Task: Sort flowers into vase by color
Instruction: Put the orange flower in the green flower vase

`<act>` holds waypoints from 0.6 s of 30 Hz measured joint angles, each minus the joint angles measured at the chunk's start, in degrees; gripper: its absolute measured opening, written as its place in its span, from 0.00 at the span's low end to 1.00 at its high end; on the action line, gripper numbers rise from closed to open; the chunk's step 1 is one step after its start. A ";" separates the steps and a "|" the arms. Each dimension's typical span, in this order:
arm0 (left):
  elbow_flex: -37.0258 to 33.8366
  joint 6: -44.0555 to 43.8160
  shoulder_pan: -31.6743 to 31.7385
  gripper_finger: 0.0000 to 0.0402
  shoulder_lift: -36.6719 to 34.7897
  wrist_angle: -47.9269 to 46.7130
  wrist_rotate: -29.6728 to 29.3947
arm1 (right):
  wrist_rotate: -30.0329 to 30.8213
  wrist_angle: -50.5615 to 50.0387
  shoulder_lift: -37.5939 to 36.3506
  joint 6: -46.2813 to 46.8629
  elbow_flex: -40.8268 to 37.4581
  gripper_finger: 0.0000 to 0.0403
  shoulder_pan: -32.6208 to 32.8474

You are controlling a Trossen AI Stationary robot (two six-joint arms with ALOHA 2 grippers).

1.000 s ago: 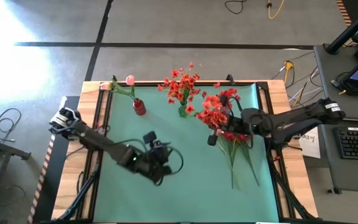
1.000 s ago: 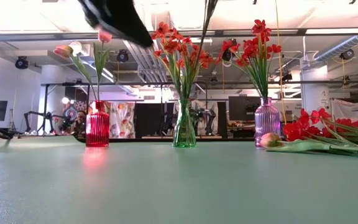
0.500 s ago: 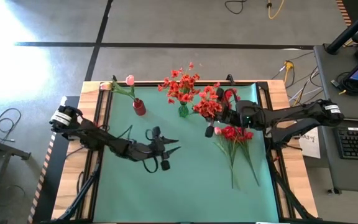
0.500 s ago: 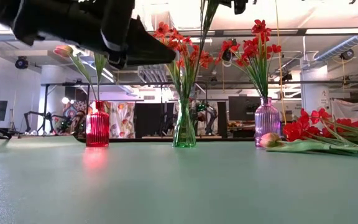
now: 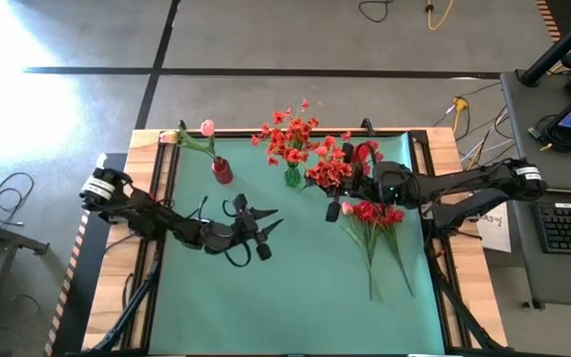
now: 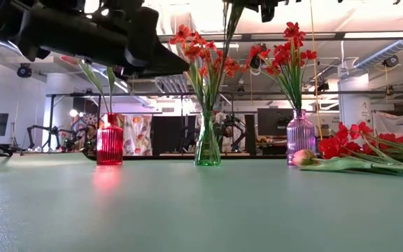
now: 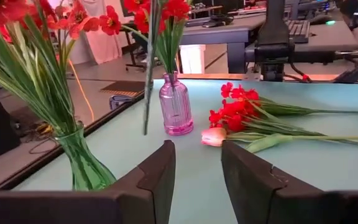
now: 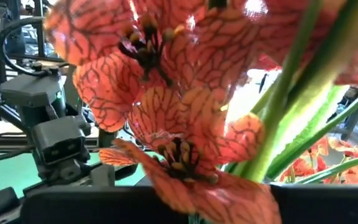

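Three vases stand along the far side. The red vase (image 5: 222, 171) holds pink buds, the green glass vase (image 6: 207, 143) orange-red flowers, the purple vase (image 7: 176, 106) deep red ones. My right gripper (image 5: 353, 184) is shut on an orange-red flower (image 5: 325, 169), high up beside the green vase. Its stem (image 7: 148, 93) hangs in the air between the green and purple vases. More flowers (image 5: 375, 226) and a pink bud (image 7: 213, 135) lie flat on the mat at the right. My left gripper (image 7: 197, 168) stands open at mid-table, pointing level toward the vases, with nothing between its fingers. My right gripper holds the orange-red flower by its stem just below the blossoms (image 8: 166, 124), coming level from the table's right. The blossoms hide the fingers in the wrist view. The flower is lifted clear and about upright, and its stem's lower end (image 7: 145, 129) hangs free above the mat.
The green mat (image 5: 295, 297) has free room in its near half. Black rails (image 5: 157, 248) and cables run along the table's left and right edges. A desk with a keyboard (image 5: 568, 226) stands beyond the right edge.
My left gripper has tipped from pointing downward to level, and swung toward the far edge. My right gripper has carried the orange-red flower a little toward the left and far edge, closer to the green vase, the stem still hanging.
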 joint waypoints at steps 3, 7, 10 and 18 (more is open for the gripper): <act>0.00 -2.27 3.69 0.33 0.00 -0.04 4.41 | 0.17 2.34 0.50 -1.46 -0.01 0.03 -0.16; 0.00 -2.07 8.91 0.43 0.92 0.12 9.97 | 0.20 5.53 0.53 -3.55 0.29 0.03 -0.59; -0.04 -0.40 11.09 0.52 1.93 0.89 9.98 | 0.22 5.22 0.53 -3.99 0.92 0.03 -0.79; -0.07 1.41 15.44 0.69 10.78 13.04 10.26 | 0.24 3.56 0.47 -2.92 0.98 0.03 -0.77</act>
